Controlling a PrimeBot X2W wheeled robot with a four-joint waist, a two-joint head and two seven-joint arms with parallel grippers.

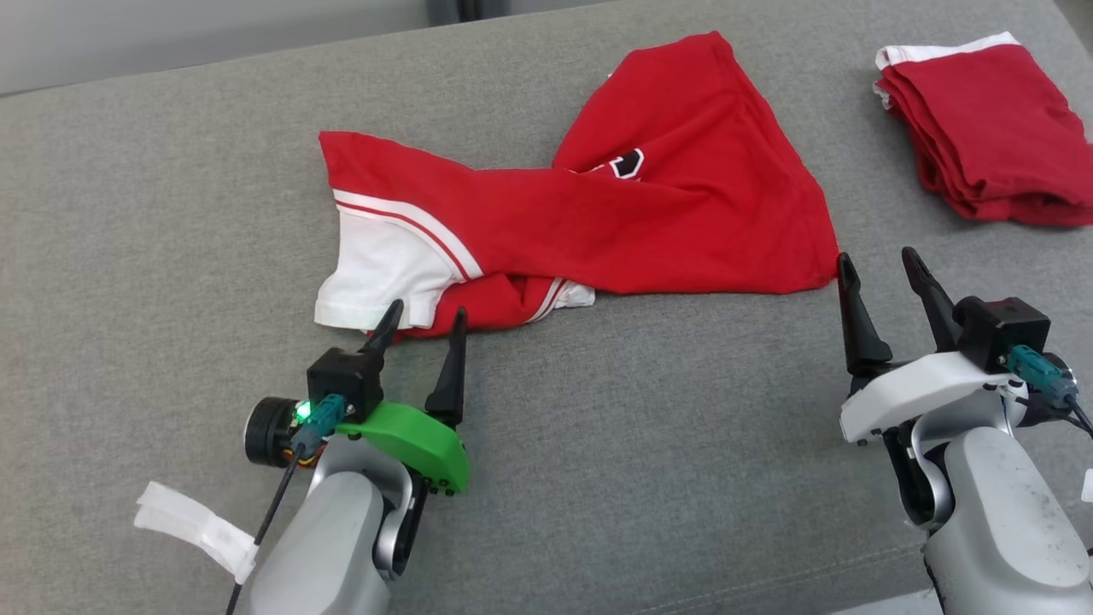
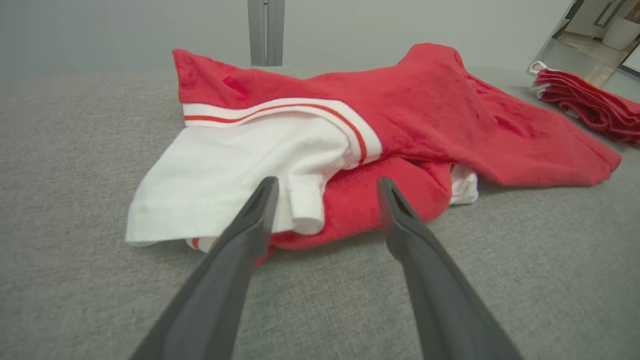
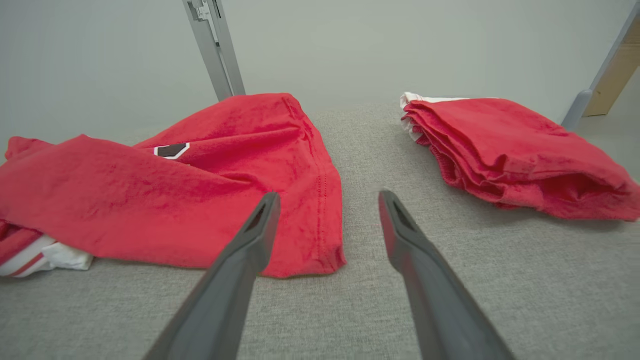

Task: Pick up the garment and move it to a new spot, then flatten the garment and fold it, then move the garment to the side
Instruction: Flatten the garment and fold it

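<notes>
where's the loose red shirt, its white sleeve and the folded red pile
loose red shirt (image 1: 683, 222), head view, on the flat red body panel
white sleeve (image 2: 225, 175), left wrist view, on the middle of the white cloth
folded red pile (image 1: 990, 120), head view, on its top layer

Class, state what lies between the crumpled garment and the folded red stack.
Bare grey cushion separates garment from stack; the head view shows it.

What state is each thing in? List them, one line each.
Red and white jersey garment: crumpled, lying on the grey fabric surface.
Stack of red folded cloth: folded, far right.
Left gripper: open, at the white sleeve, empty.
Right gripper: open, beside the garment's near right corner, empty.
</notes>
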